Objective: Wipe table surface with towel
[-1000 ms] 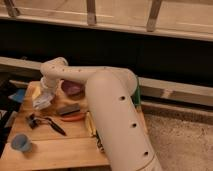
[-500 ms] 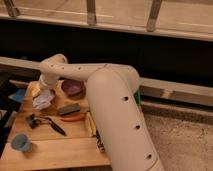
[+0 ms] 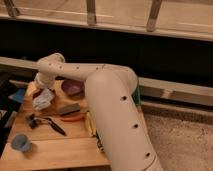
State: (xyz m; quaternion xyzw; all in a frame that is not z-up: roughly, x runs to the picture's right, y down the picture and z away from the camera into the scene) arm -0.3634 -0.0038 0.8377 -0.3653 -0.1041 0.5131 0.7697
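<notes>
Jaws tight on towel (image 3: 43,98) (table (image 3: 60,146), left)

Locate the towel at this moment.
Camera view: the white towel sits at the wooden table's left rear, at the arm's jaws, beside the purple bowl.

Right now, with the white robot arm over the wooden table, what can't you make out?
All in the camera view:
- The wooden table: its right part is hidden behind the thick white arm.
- The two-finger gripper, at the table's far left end: mostly hidden by its wrist and the crumpled white towel.
- The green object: only a sliver shows beside the arm.
- The small black tool: too blurred to identify.
</notes>
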